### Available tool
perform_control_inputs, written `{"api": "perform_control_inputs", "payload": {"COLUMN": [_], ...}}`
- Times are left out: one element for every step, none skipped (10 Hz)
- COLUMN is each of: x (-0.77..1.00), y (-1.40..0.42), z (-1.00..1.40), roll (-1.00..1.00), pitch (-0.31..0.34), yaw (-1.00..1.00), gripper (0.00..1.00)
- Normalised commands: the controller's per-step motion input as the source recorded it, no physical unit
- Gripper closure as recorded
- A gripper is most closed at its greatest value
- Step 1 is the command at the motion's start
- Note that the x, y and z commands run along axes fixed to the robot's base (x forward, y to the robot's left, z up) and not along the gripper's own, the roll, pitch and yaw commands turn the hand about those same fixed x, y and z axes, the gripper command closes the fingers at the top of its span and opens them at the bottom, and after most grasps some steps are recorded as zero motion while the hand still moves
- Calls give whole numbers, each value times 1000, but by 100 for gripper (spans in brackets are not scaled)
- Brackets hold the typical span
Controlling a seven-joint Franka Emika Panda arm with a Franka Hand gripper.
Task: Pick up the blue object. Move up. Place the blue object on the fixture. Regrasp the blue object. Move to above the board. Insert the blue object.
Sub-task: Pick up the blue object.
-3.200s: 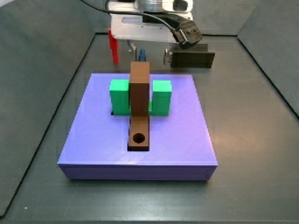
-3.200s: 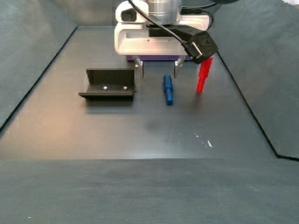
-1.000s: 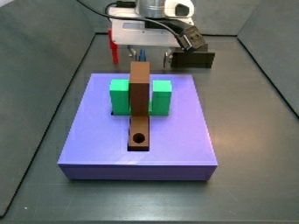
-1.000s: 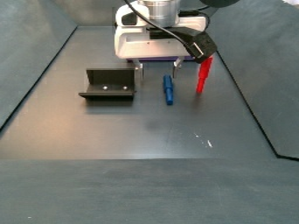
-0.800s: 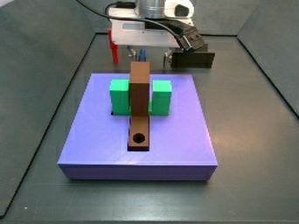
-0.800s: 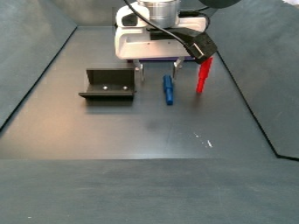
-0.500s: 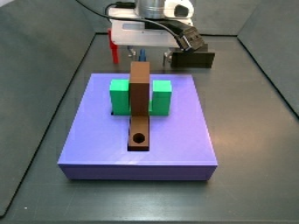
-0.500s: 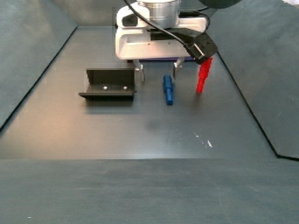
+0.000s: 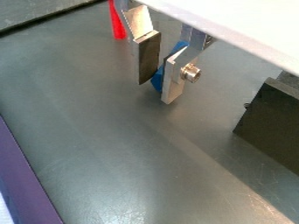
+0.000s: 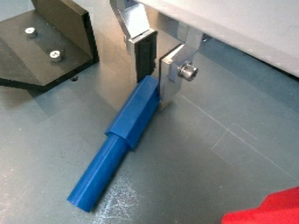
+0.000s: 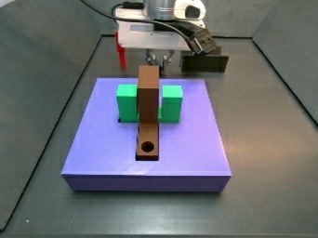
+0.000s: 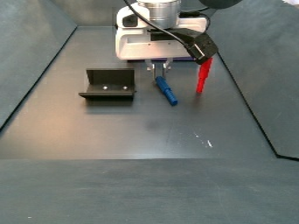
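Observation:
The blue object (image 10: 121,144) is a short blue peg lying on the dark floor, and a side view shows it slanted (image 12: 167,92). My gripper (image 10: 156,75) stands low over its far end with the fingers pressed against it, shut on the peg. A wrist view shows blue between the two plates (image 9: 156,81). The fixture (image 12: 107,85) sits apart from the peg, beside the gripper (image 12: 162,68). The purple board (image 11: 187,153) lies nearer that camera, and its brown bar (image 11: 149,107) hides only a small part of the gripper (image 11: 156,58).
A red peg (image 12: 202,76) stands upright close beside the gripper, also seen as a red peg (image 11: 122,48) behind the board. Two green blocks (image 11: 128,102) flank the brown bar, whose round hole (image 11: 148,148) is near the front. The fixture (image 10: 47,44) is close to the fingers.
The fingers, spread apart on either side of the blue peg earlier, have closed onto it. The peg has turned slightly and now lies slanted.

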Motion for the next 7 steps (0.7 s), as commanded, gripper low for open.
{"api": "perform_control_inputs", "payload": {"x": [0, 0, 0, 0, 0, 0, 0], "y": [0, 0, 0, 0, 0, 0, 0], "z": [0, 0, 0, 0, 0, 0, 0], "roll": [0, 0, 0, 0, 0, 0, 0], "pitch": [0, 0, 0, 0, 0, 0, 0], "yaw": [0, 0, 0, 0, 0, 0, 0], "gripper": [100, 100, 100, 100, 100, 100, 100]}}
